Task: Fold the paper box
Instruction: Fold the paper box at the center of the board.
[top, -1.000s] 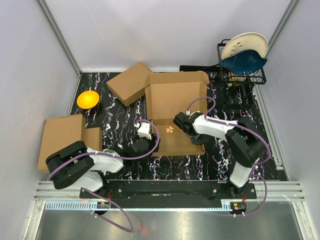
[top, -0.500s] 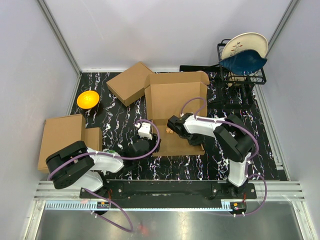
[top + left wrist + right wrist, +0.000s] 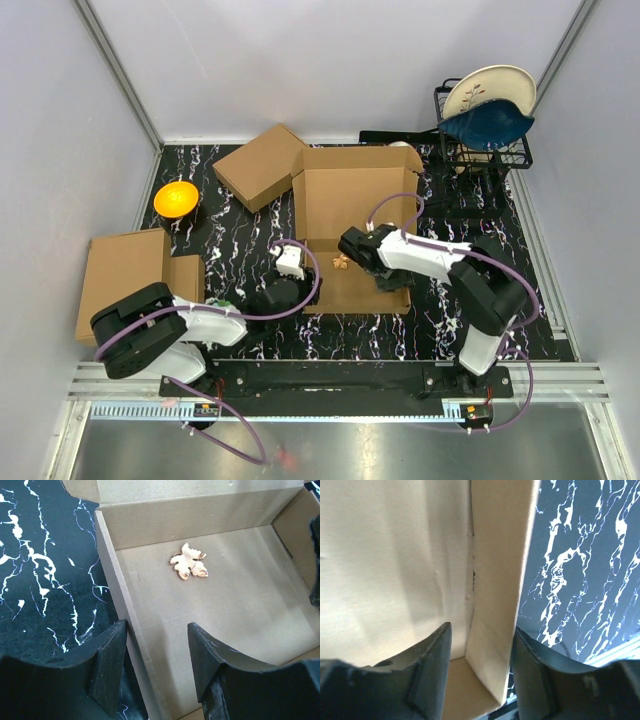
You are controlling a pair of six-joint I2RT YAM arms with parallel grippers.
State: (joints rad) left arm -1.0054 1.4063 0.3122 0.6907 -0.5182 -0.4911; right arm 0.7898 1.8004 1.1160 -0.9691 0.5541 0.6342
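The brown corrugated cardboard paper box (image 3: 350, 200) sits open in the middle of the black, white-veined marble counter (image 3: 240, 250). Its lid panel stretches toward the top of the overhead frame and its shallow tray lies below that. A small tan leaf-shaped piece (image 3: 189, 561) lies on the tray floor.

The left claw (image 3: 157, 640) is spread and straddles the tray's left wall. One finger is over the counter, the other is inside the tray, and the outer one presses the cardboard. At the tray's lower right corner, the right claw (image 3: 482, 640) is also spread, with the upright side wall standing between its fingers. The inner finger is clear of the wall.

A smaller plain brown box (image 3: 260, 165) lies just beside the box's upper left. An orange bowl (image 3: 176, 198) and a flat tan cardboard slab (image 3: 125, 275) sit at the left of the frame.
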